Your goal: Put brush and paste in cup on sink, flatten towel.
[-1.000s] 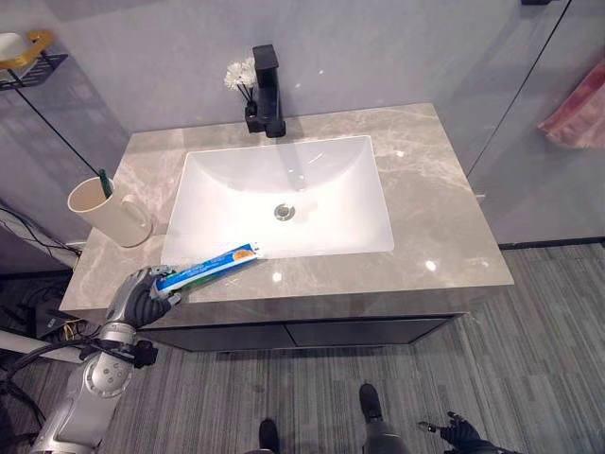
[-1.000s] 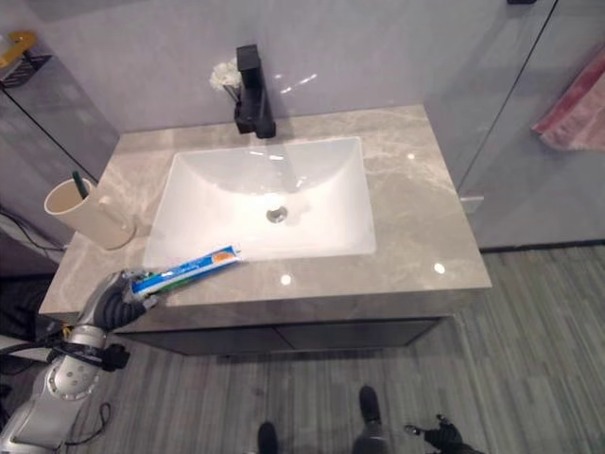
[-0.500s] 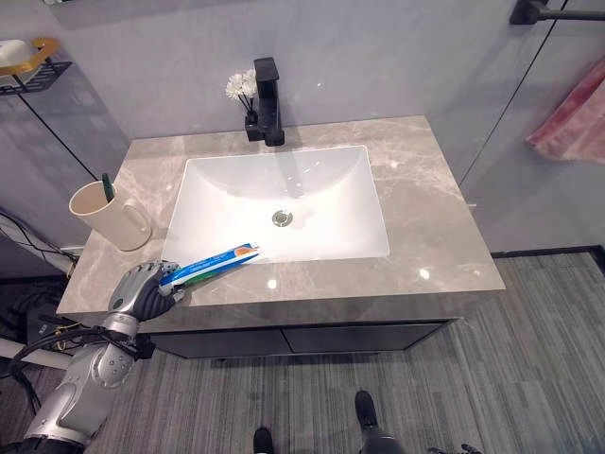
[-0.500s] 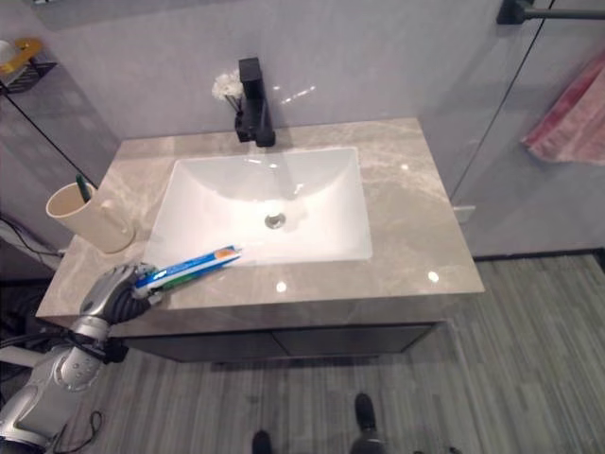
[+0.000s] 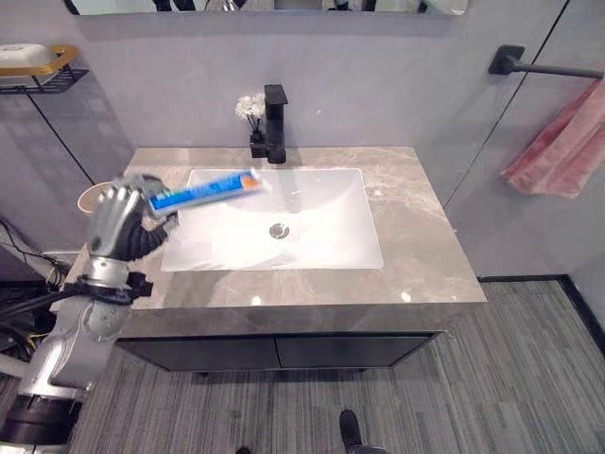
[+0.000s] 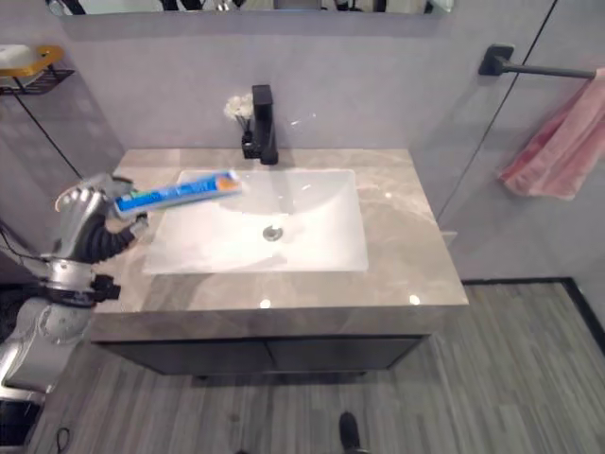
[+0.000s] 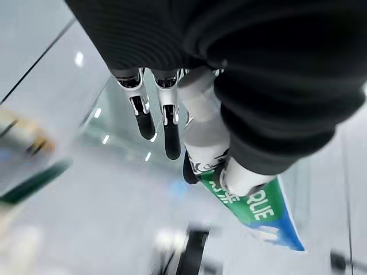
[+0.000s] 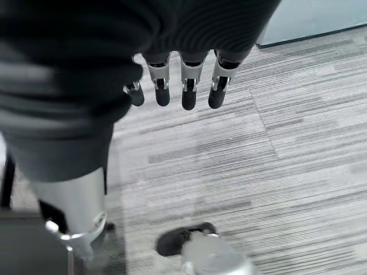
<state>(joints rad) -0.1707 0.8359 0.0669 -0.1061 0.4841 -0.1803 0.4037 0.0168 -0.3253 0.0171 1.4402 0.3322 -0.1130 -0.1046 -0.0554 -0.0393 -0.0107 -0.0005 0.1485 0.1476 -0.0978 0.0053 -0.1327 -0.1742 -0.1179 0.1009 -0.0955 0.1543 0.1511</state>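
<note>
Paste in hand, cup next.

Above the sink [image 5: 284, 236], my left hand [image 5: 118, 219] grips the paste [image 5: 203, 192] aloft beside the cup [image 5: 88, 199]; I must tip it in. Towel [image 5: 558, 147] untouched; right hand [image 8: 180, 86] hangs relaxed.

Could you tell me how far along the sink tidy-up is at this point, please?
Partly done. A green brush handle stood in the cup a second ago; now the left hand mostly hides the cup. In hand: that hand grips the toothpaste tube, lifted off the counter towards the cup. Left: drop the tube in, then flatten the pink towel, bunched on its bar. The right hand hangs open over the floor.
</note>
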